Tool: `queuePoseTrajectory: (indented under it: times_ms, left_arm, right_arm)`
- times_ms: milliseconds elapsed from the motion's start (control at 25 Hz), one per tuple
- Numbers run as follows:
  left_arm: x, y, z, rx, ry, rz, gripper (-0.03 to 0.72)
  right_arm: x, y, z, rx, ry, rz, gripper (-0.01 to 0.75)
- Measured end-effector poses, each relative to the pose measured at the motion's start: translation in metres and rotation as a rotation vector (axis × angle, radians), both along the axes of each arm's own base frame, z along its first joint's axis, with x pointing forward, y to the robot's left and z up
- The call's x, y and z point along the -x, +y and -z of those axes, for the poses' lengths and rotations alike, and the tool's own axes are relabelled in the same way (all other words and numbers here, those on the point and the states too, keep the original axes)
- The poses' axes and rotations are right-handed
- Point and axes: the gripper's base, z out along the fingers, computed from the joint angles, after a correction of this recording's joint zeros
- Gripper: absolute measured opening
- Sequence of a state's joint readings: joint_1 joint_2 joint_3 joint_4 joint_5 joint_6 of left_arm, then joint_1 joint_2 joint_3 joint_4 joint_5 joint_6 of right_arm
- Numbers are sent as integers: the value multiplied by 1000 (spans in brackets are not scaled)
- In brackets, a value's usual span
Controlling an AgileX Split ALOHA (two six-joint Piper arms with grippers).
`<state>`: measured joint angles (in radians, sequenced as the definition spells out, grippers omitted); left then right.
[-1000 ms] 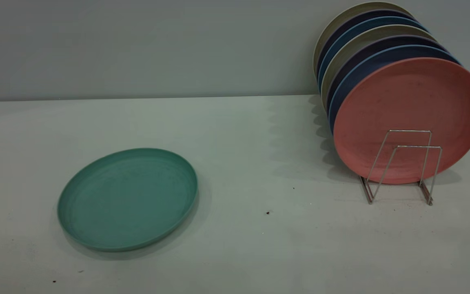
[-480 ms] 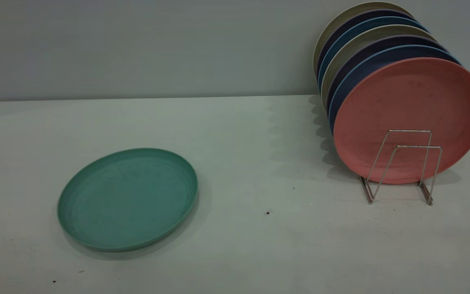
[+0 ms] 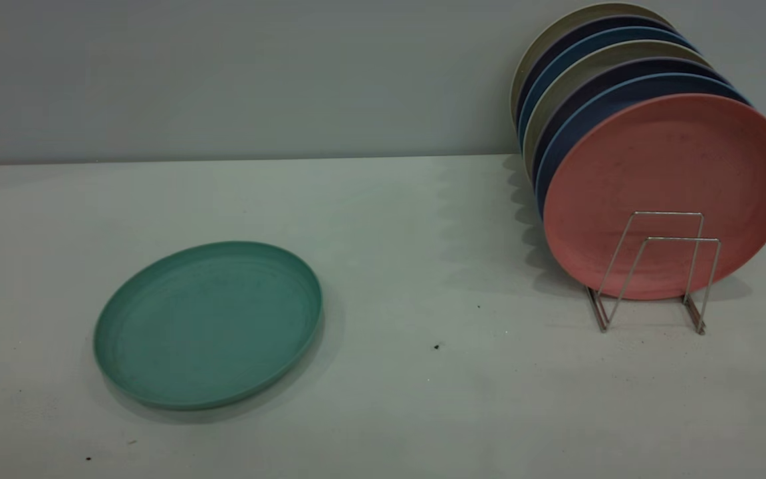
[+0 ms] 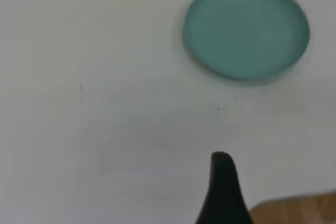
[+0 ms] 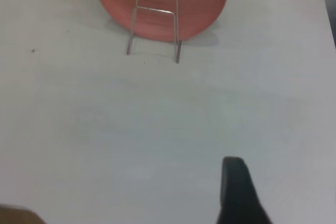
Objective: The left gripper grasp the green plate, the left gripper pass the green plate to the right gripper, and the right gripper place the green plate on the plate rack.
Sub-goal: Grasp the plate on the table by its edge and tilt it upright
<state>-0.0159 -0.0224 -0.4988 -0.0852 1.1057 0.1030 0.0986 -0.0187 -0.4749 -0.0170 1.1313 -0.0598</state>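
Observation:
The green plate (image 3: 208,324) lies flat on the white table at the left; it also shows in the left wrist view (image 4: 247,29). The plate rack (image 3: 652,271) stands at the right, its two front wire loops bare, and shows in the right wrist view (image 5: 153,23). Neither gripper is in the exterior view. My left gripper (image 4: 223,190) shows only as a black tip in its wrist view, far from the plate and above bare table. My right gripper (image 5: 237,190) shows only as a black tip in its wrist view, well short of the rack.
A salmon-pink plate (image 3: 667,193) stands upright in the rack, with several dark blue and beige plates (image 3: 596,73) behind it. A grey wall runs along the back of the table (image 3: 423,399). A wooden edge (image 4: 296,211) shows beside the left gripper.

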Motion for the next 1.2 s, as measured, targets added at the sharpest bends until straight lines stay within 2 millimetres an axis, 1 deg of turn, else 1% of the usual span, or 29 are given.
queuePoseTrajectory:
  times_ms: [120, 240, 400, 560, 720, 800, 920, 1080, 1200]
  left_arm:
    - [-4, -3, -6, -5, -5, 49, 566]
    - [-20, -7, -16, 24, -4, 73, 566]
    - [-55, -12, -29, 83, 50, 93, 566]
    - [-96, -23, -29, 160, 170, 183, 566]
    - [-138, -37, -19, 279, 257, 287, 566]
    - [-159, -43, -11, 334, 279, 322, 566]
    - [-192, -49, 6, 418, 309, 343, 566]
    - [-232, -51, 24, 459, 338, 339, 566]
    - [-264, -45, 41, 492, 395, 290, 566]
  right_arm:
    - [-1, 2, -11, -6, -59, -24, 437]
    - [-9, 6, -25, -25, -106, -53, 434]
    - [-29, 12, -40, -46, -106, -91, 434]
    - [-53, 18, -42, -56, -53, -131, 432]
    - [-79, 24, -42, -82, -15, -155, 432]
    - [-90, 26, -41, -94, -4, -163, 432]
    - [-107, 29, -36, -96, 47, -173, 432]
    - [-125, 31, -28, -97, 108, -172, 432]
    - [-135, 31, -23, -97, 141, -164, 432]
